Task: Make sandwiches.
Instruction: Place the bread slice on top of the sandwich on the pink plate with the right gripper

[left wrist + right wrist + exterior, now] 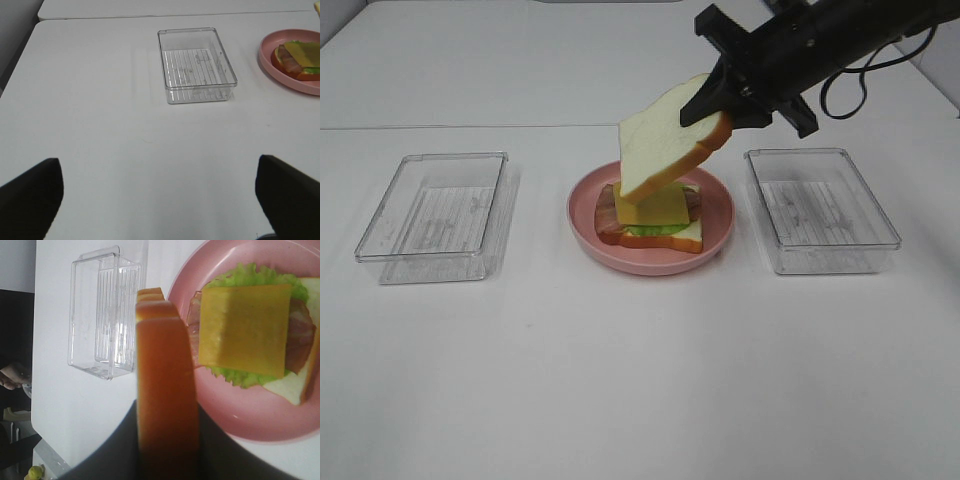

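Exterior high view: I hold the top bread slice (665, 140) clamped by its crust in the right gripper (720, 110). Below the jaws, the pink plate (715, 232) carries bread, lettuce, bacon and cheese (653, 206). Remaining: capping. Left gripper (157, 197) gapes wide, empty.

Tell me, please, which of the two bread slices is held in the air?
The top bread slice, tilted in the right gripper above the plate; the other lies flat beneath the fillings.
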